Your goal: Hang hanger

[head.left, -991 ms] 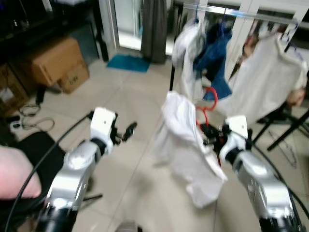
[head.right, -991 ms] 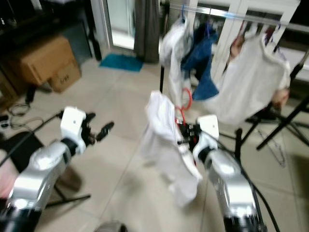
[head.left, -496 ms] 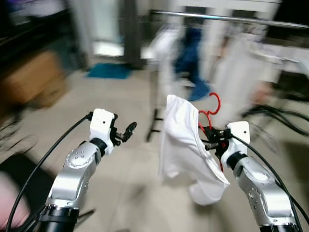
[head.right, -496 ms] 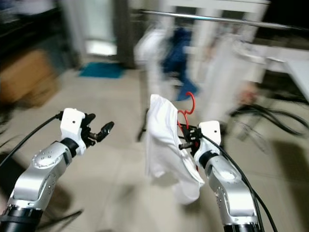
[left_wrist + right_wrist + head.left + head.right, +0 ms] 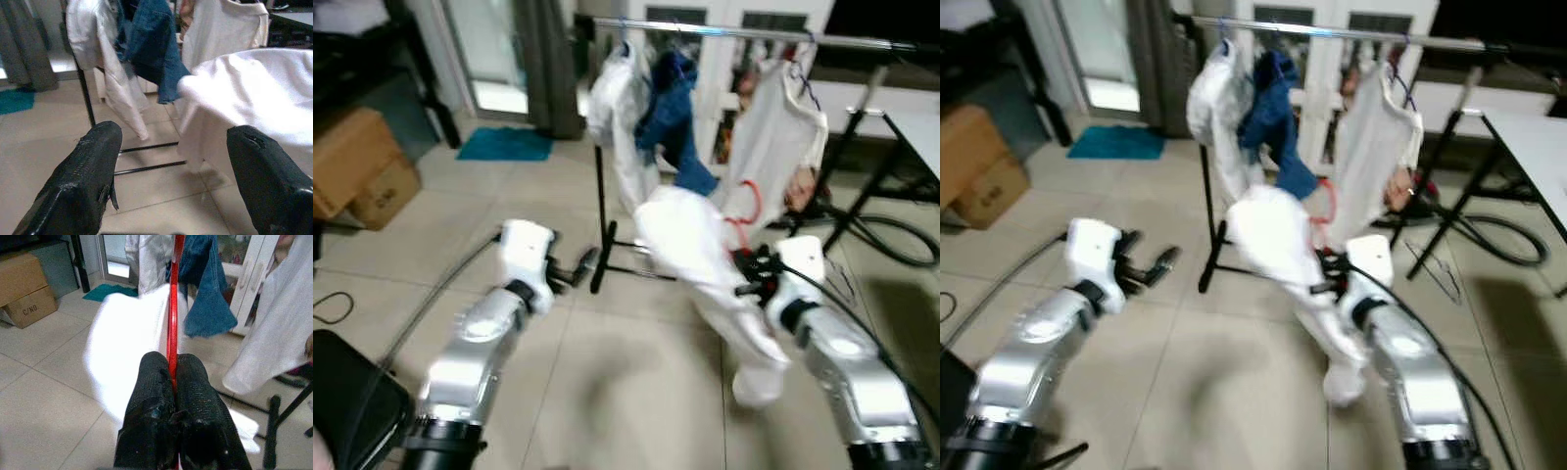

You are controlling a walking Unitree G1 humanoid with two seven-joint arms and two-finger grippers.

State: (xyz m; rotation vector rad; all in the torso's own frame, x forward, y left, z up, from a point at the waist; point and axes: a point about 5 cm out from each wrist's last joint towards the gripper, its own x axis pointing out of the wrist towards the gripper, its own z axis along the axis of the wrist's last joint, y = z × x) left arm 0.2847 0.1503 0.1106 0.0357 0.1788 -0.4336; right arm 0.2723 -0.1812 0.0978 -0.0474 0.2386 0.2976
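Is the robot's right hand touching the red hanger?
Touching. The right wrist view shows the right gripper with both black fingers pressed against the red hanger.

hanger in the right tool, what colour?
Red hanger, pinched in the right tool, carrying a white shirt. Clearest in the right wrist view.

Red hanger (image 5: 172,308) with a draped white shirt (image 5: 705,255), pinched in the right gripper (image 5: 175,377).
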